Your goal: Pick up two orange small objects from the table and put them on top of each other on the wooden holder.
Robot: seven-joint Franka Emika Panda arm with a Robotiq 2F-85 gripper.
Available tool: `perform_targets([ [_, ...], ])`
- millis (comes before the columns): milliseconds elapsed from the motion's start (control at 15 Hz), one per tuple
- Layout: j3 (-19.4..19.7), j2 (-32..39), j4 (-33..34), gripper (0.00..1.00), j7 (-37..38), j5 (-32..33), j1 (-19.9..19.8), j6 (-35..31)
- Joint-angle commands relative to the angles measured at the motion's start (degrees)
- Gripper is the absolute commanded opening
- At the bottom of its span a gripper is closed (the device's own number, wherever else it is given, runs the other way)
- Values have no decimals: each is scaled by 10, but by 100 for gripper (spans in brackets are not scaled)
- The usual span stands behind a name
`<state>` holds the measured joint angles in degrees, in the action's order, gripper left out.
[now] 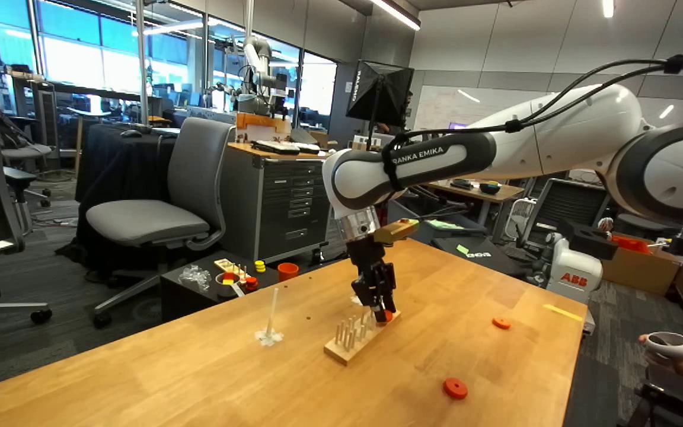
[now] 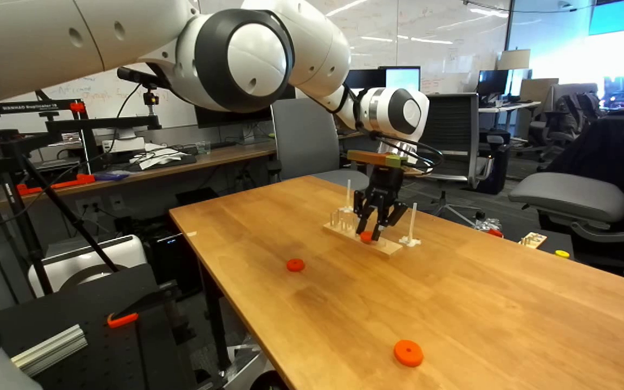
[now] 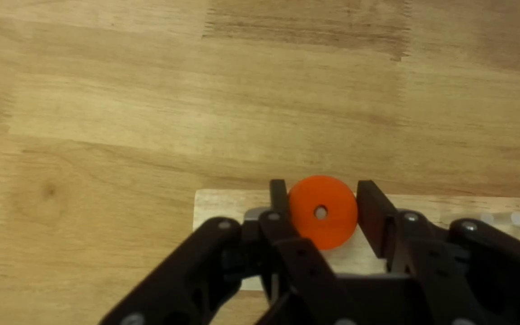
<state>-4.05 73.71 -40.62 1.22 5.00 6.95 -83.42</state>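
While over holder (image 3: 219, 206) — disc (image 3: 323, 229) between fingertips (image 3: 374, 214)

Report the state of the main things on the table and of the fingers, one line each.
Wooden holder: flat on the table, pegs upright.
Fingers: closed on an orange disc.
Gripped disc: level, at the holder; whether a peg fills its hole, I cannot tell.
Loose orange discs: two, flat on the table, apart.
Pale rods: two, standing on end.
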Motion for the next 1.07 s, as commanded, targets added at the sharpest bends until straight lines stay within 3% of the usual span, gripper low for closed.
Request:
perform_targets([
  [0, -5, 18, 38, 69, 9, -10, -1, 28],
  [267, -5, -4, 13, 99, -5, -6, -2, 16],
  [667, 6, -54, -39, 100, -34, 14, -19, -47],
  [1000, 18, -85, -116, 100, -77, 20, -77, -168],
])
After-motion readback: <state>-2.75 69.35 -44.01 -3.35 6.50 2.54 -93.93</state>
